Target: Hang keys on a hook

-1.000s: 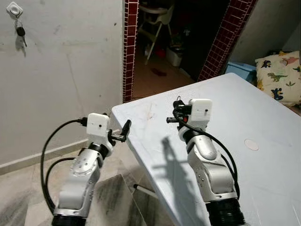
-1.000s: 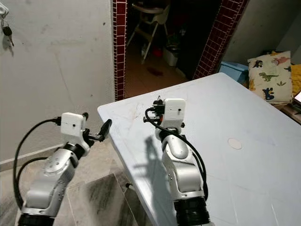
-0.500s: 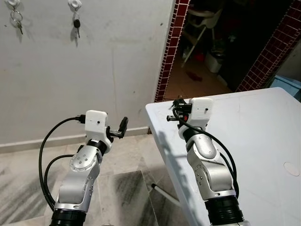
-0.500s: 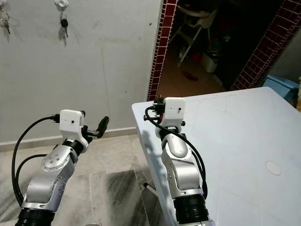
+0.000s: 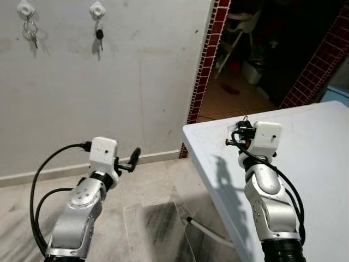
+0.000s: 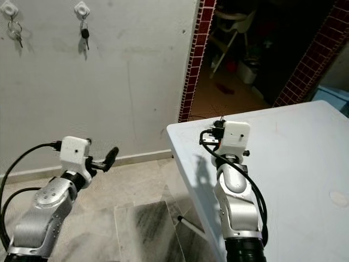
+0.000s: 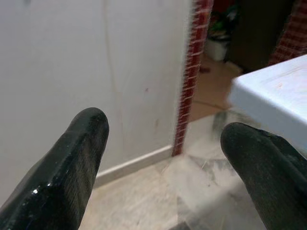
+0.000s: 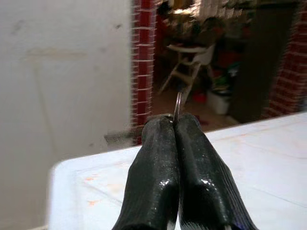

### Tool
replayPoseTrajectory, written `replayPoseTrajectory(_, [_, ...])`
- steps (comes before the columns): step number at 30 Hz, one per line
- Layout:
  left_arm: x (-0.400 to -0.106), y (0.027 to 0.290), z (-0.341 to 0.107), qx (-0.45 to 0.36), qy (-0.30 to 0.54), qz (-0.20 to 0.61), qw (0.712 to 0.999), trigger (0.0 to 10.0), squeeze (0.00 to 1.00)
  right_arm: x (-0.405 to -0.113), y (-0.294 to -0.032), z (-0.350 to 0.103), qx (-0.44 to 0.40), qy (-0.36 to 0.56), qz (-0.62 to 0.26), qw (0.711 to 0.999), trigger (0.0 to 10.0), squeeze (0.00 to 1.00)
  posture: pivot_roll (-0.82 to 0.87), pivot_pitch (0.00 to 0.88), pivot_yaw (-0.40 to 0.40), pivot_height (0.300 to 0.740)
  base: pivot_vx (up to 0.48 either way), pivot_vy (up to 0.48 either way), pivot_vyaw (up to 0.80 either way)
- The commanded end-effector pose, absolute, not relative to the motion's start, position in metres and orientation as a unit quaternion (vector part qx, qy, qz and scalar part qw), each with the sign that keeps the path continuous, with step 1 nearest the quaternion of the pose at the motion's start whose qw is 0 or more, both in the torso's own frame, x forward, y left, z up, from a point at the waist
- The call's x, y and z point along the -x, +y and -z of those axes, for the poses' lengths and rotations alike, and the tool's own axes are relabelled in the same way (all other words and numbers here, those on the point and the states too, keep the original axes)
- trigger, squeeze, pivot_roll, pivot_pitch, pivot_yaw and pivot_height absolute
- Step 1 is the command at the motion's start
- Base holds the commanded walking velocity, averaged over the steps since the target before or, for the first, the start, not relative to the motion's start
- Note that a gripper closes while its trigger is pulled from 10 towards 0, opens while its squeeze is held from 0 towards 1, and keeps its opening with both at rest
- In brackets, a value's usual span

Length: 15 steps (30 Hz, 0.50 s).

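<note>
Two R gripper (image 8: 173,125) fingers pinched on key ring (image 8: 178,102), sticking past tips; L gripper (image 7: 163,139) spread.

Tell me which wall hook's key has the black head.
The right-hand hook, the one nearer the doorway: its key has a black head. The left-hand hook carries plain metal keys on a ring.

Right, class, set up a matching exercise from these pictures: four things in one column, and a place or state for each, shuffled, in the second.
Things
1. left gripper
2. right gripper
3. black-headed key
4. white plastic table

States or places
A. hanging from a white wall hook
B. fingers pressed together on a thin metal key ring
C. fingers spread wide apart, holding nothing
D. standing beside the red-tiled doorway

Pairs: 1-C, 2-B, 3-A, 4-D
</note>
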<state>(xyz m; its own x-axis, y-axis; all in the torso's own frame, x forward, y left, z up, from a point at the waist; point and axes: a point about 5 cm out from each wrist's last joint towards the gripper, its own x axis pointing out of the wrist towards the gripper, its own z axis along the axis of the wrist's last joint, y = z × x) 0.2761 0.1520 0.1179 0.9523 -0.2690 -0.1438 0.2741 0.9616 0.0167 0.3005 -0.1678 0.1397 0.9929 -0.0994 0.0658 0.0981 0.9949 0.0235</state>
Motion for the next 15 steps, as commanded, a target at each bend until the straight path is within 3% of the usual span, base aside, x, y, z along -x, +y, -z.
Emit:
replayPoseTrajectory(1, [-0.274, 0.150, -0.120, -0.024, 0.070, 0.147, 0.986, 10.0, 0.00, -0.299, -0.173, -0.142, -0.010, -0.036, 0.064, 0.997, 10.0, 0.00, 0.13, 0.000, -0.101, 0.740, 0.000, 0.476, 0.00])
replayPoseTrajectory(15, [-0.260, 0.169, -0.124, -0.053, 0.088, 0.144, 0.984, 10.0, 0.00, -0.287, -0.195, -0.146, 0.011, -0.037, 0.096, 0.995, 10.0, 0.00, 0.15, 0.000, -0.090, 0.740, 0.000, 0.476, 0.00])
